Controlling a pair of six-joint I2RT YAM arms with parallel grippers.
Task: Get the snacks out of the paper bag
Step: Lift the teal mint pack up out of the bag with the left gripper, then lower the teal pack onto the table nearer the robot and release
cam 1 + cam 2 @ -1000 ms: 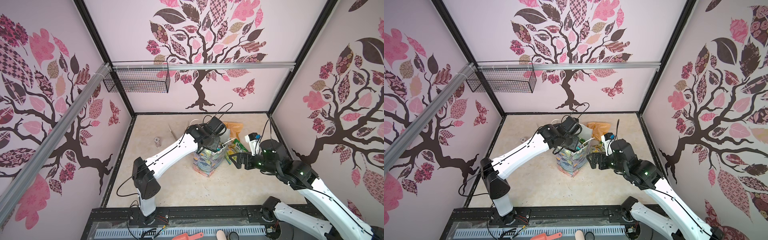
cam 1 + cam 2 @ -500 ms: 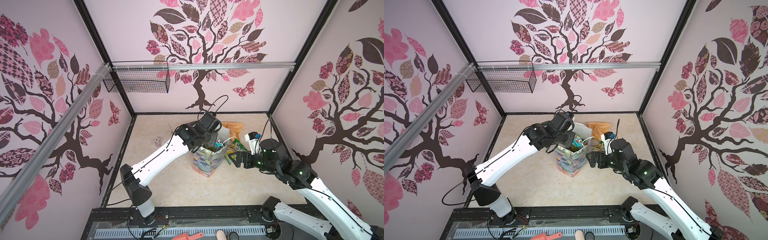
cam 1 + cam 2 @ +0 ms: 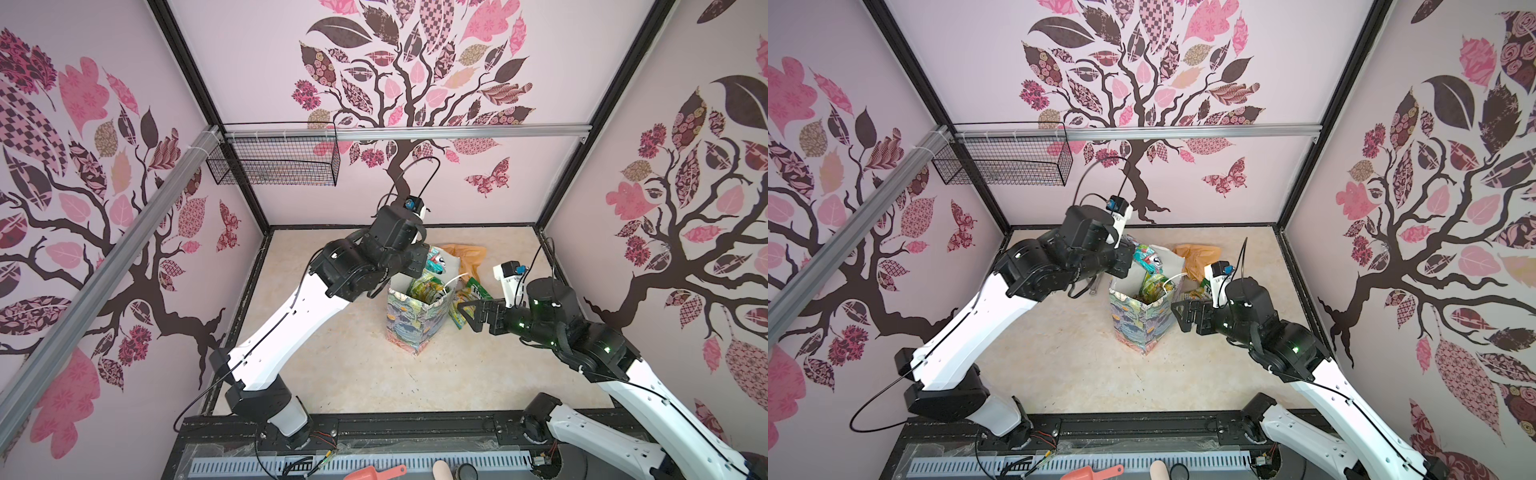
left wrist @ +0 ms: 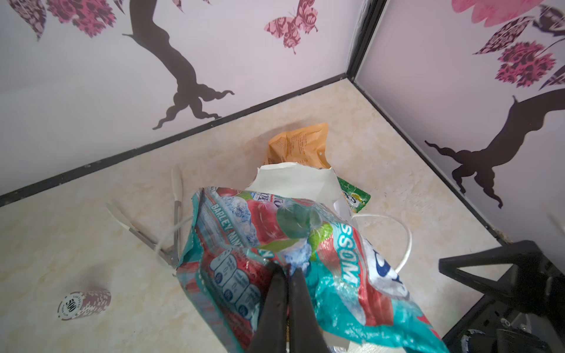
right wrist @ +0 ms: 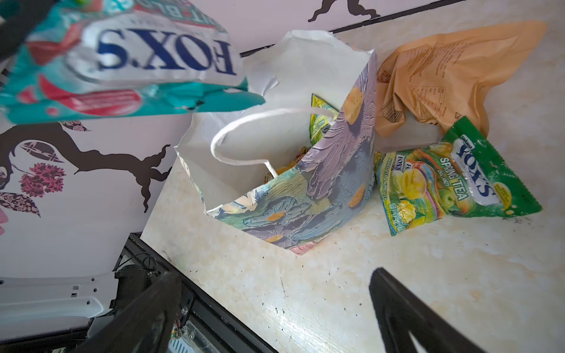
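Taking a top view as my dial, with the paper bag [image 3: 415,328] at the centre and the back wall at 12 o'clock, I start on the left. A pair of tongs [image 3: 1095,286] lies on the table [image 3: 332,365] at the bag's 9 o'clock, just beside it.

My left gripper [image 4: 287,275] hangs over the bag's rim at about 11 o'clock. Its jaws are pinched fully together on a fold of the teal-red FOX'S pouch [image 4: 305,244], which droops slack below the fingers. The right wrist view shows its lower edge above the bag's mouth, so I judge it is out but not yet set down.

The bag stands upright and open, with one white cord handle [image 5: 244,122] arching across the opening. A green-yellow pouch [image 5: 321,119] leans inside against the wall, and below it is something yellowish I can't identify.

At 1 o'clock the orange pouch [image 3: 465,255] lies on the table. At 3 o'clock a green Spring Tea pouch [image 5: 452,183] lies flat, touching the bag's wall.

My right gripper [image 3: 467,316] waits at 3 to 4 o'clock near the bag, with its jaws spread wide and nothing between them.

To do this step well, I'd raise the pouch a little more, since the slack tail could snag the cord loop and tip the light bag. Then I'd swing toward 10 o'clock over bare table, keeping past the tongs, lower until the tail rests, and only then let go. The right arm could steady the bag's near wall.
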